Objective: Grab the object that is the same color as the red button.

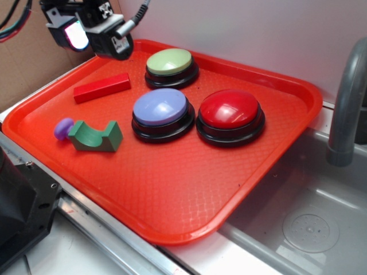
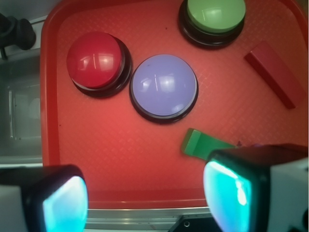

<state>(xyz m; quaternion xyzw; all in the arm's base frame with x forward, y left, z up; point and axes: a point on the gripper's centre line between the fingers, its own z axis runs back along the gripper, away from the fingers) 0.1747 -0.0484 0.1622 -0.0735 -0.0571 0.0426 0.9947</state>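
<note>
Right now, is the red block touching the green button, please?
No, the red block lies on the tray with a clear gap between it and the green button.

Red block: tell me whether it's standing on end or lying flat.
Lying flat. The red block rests lengthwise on the tray, near the green button, untouched by the gripper above.

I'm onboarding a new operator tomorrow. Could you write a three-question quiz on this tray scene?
1. True or false: the gripper is holding the red block.
2. Which button lies closest to the red button: A) light green button, B) lilac-blue button?
3. What small item touches the green arch block in the exterior view?

Key:
1. False; it hovers apart from the block, fingers spread.
2. B.
3. A purple piece.
</note>
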